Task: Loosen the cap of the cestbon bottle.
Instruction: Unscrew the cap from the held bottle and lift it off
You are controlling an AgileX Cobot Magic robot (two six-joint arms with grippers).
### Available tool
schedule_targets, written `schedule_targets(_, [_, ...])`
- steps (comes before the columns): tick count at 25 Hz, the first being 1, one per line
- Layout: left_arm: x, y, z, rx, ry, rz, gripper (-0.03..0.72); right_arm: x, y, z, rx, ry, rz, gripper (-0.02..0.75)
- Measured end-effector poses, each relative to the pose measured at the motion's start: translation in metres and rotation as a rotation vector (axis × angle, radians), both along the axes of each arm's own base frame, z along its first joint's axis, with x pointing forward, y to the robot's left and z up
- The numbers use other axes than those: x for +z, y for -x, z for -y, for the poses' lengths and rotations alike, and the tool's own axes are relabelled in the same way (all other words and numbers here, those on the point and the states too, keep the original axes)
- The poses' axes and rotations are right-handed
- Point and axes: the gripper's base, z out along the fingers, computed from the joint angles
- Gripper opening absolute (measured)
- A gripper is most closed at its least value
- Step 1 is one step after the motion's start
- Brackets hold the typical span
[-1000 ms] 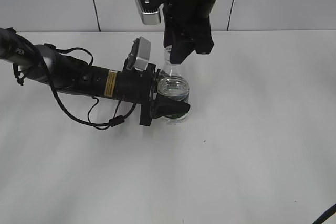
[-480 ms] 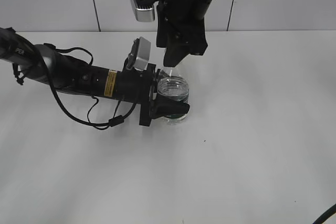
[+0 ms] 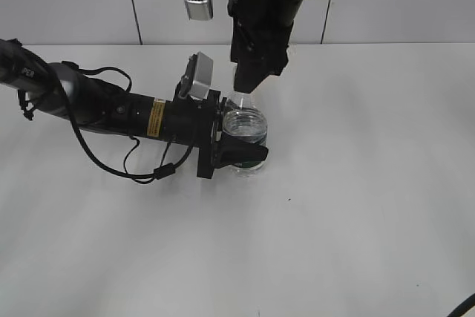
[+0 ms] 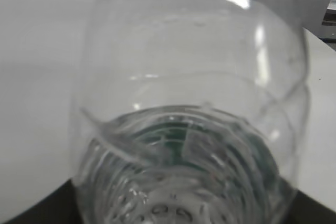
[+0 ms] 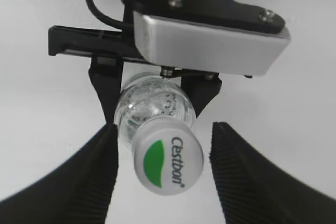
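Both grippers noted: my left gripper clamps the cestbon bottle upright at table centre. My right gripper has spread since a second ago, pads now clear of the cap at three and nine o'clock; one twist judged complete.

We seem to be in a lab or test room: a plain white matte tabletop stands bare around the two black robot arms, and behind it a pale grey panelled wall with dark seams.
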Motion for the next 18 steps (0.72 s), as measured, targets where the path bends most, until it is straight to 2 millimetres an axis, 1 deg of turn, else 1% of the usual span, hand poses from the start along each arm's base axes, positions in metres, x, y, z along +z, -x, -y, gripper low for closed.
schedule_targets(2, [0.0, 0.0, 0.0, 0.0, 0.0, 0.0, 0.402, 0.008, 0.002, 0.002, -0.08, -0.017, -0.011, 0.432])
schedule_targets(4, [0.0, 0.0, 0.0, 0.0, 0.0, 0.0, 0.402, 0.022, 0.006, 0.004, -0.168, -0.048, -0.018, 0.432])
schedule_targets(7, [0.0, 0.0, 0.0, 0.002, -0.002, 0.001, 0.402, 0.042, 0.008, 0.006, -0.33, -0.108, -0.039, 0.432])
schedule_targets(10, [0.0, -0.001, 0.0, 0.006, 0.0, -0.001, 0.402, 0.054, 0.007, 0.006, -0.53, -0.17, -0.092, 0.432])
schedule_targets(13, [0.0, -0.001, 0.0, 0.008, -0.001, -0.002, 0.402, 0.059, 0.007, 0.006, -0.762, -0.227, -0.178, 0.432])
schedule_targets(17, [0.0, -0.001, 0.0, 0.009, 0.0, -0.002, 0.402, 0.059, 0.005, 0.008, -1.068, -0.267, -0.28, 0.432])
schedule_targets(18, [0.0, -0.001, 0.0, 0.009, 0.0, -0.002, 0.402, 0.059, 0.005, 0.008, -1.118, -0.274, -0.295, 0.432])
